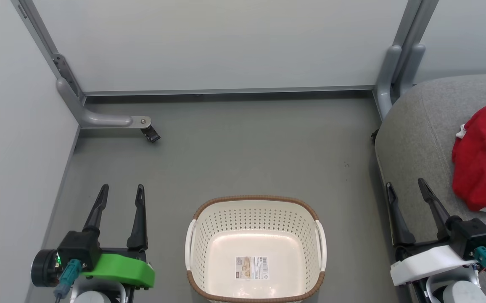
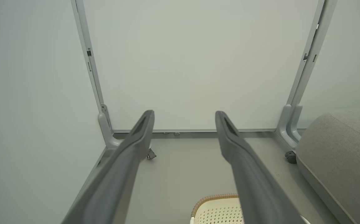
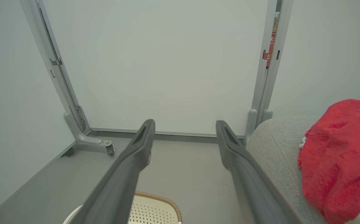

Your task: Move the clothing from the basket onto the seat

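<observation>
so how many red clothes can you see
1 that I can tell apart: a red heap of clothing lying on the seat, cut off by the head view's right edge. More may be bundled in it. The basket holds none, only its label sticker.

clothing (image 1: 484,155): red crumpled heap with white trim, on the seat, just right of the right fingers (image 1: 432,202)
basket (image 1: 255,202): cream, brown rim, upright, between left fingers (image 1: 138,214) and right fingers
seat (image 1: 415,139): grey cushion beneath the right fingers
</observation>
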{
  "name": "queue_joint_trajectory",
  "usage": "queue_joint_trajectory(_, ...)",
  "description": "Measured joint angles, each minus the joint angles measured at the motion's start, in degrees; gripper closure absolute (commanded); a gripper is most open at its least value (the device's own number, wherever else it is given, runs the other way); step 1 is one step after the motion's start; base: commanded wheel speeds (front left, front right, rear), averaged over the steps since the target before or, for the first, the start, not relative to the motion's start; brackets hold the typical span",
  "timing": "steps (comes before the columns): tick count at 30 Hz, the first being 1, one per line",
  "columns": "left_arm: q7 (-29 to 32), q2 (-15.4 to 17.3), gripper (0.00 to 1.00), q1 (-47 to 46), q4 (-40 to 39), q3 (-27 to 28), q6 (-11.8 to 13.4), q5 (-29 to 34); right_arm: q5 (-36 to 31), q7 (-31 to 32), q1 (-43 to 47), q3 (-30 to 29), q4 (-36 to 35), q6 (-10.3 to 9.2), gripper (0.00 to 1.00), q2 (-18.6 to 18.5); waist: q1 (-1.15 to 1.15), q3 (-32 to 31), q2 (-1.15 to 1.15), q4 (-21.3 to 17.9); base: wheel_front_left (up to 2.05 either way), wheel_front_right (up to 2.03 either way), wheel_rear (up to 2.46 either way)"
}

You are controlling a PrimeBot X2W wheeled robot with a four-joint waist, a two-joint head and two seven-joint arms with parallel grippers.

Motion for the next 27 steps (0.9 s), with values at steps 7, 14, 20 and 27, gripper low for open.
queue_joint_trajectory(7,0.0,-0.46,0.0,0.39,0.65,-0.14,-0.57,0.4,0.51,0.0,0.48,-0.65,0.26,0.0,0.0,0.0,0.0,-0.58,0.0,0.13,0.0,0.0,0.0)
queue_joint_trajectory(14,0.0,-0.68,0.0,0.49,1.11,0.16,-0.98,1.31,0.51,0.0,0.51,-0.74,0.59,0.0,0.0,0.01,0.0,-0.7,0.0,0.07,0.0,0.0,0.0)
queue_joint_trajectory(20,0.0,-0.79,0.0,0.58,1.26,0.44,-1.1,1.76,0.51,0.0,0.51,-0.8,0.71,0.0,0.0,0.01,0.0,-0.57,0.0,-0.09,0.0,0.0,0.0)
queue_joint_trajectory(27,0.02,-0.98,1.0,0.95,2.94,0.35,-1.27,1.8,0.51,0.02,0.99,-0.73,2.26,0.01,1.0,0.42,0.0,-0.22,0.0,-0.19,0.0,0.0,0.0)
